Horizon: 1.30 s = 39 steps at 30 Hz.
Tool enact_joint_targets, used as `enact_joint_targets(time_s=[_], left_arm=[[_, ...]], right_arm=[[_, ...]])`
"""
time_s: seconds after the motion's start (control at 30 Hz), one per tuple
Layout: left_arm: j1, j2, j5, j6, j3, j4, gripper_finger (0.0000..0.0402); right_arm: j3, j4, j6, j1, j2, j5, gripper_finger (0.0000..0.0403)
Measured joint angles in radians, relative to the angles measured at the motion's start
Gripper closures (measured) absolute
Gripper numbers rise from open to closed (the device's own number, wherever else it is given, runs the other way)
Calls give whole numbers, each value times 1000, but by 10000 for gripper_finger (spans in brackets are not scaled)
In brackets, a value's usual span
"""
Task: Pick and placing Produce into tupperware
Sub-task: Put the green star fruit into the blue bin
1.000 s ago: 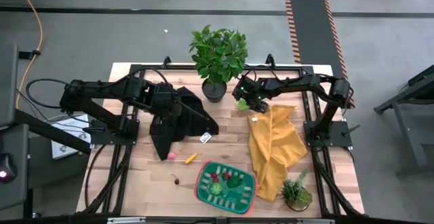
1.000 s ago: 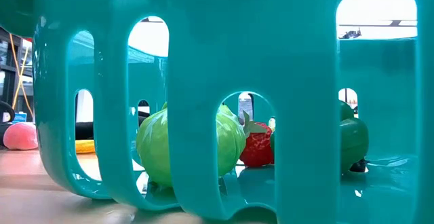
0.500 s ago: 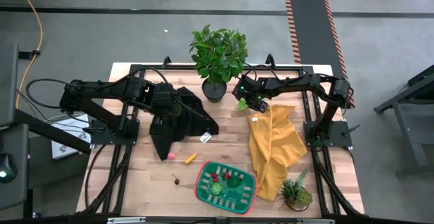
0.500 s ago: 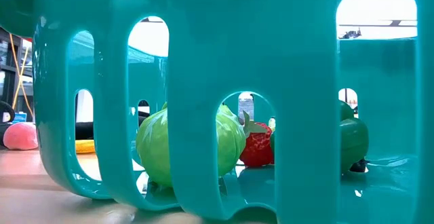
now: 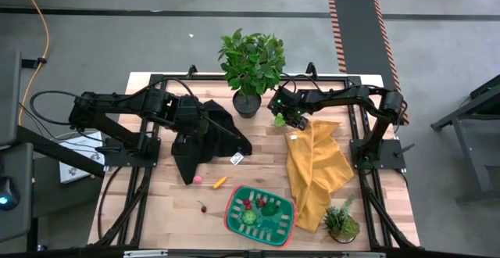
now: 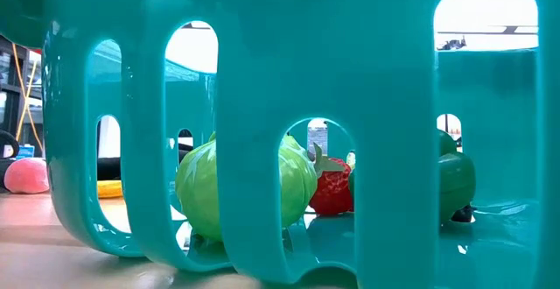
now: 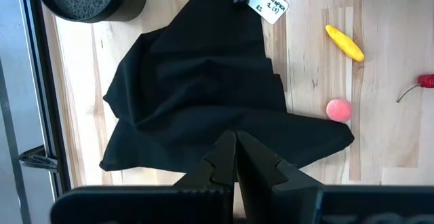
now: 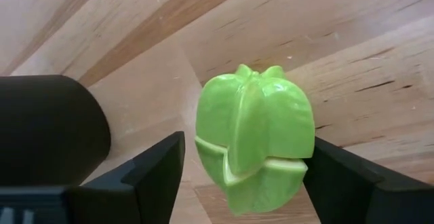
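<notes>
Wooden table slats [image 5: 156, 219] fill the middle of the high view. The right gripper [image 5: 283, 117] hangs at the far middle, just right of the big potted plant [image 5: 251, 64], with a lime-green star fruit [image 5: 279, 120] at its tip, beside the far end of the yellow cloth [image 5: 316, 172]. The left gripper [image 5: 195, 127] rests over a black cloth [image 5: 205, 141] on the left. The tupperware [image 5: 291, 211], green with a red rim, sits at the near middle holding green and red produce; a pink ball [image 5: 198, 180], a yellow piece [image 5: 220, 182] and a cherry [image 5: 202, 207] lie on the wood to its left. A small plant [image 5: 342, 220] stands at the near right.

Across the low view, the tupperware's teal slotted wall [image 6: 262, 61] fills the picture; through the slots show a green cabbage [image 6: 203, 188], a strawberry [image 6: 331, 184] and a dark green piece [image 6: 457, 179].

Left wrist view: the fingers [image 7: 218, 163] are pressed together above the black cloth [image 7: 203, 95], with a paper tag [image 7: 268, 3], the yellow piece [image 7: 344, 43] and pink ball [image 7: 338, 110] beyond.

Right wrist view: the star fruit [image 8: 256, 146] sits between the dark fingers [image 8: 152, 173].
</notes>
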State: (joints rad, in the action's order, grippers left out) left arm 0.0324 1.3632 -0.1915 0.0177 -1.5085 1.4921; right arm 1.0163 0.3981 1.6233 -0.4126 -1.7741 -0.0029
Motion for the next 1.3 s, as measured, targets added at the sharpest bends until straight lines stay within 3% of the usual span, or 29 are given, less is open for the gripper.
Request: enact_joint_targets(time_s=[0.97, 1.3], left_arm=[[0, 0, 0, 0, 0, -1, 396], [0, 0, 0, 0, 0, -2, 396]], right_arm=[[1, 75, 21, -15, 0, -28, 141], [1, 70, 17, -15, 0, -16, 192]])
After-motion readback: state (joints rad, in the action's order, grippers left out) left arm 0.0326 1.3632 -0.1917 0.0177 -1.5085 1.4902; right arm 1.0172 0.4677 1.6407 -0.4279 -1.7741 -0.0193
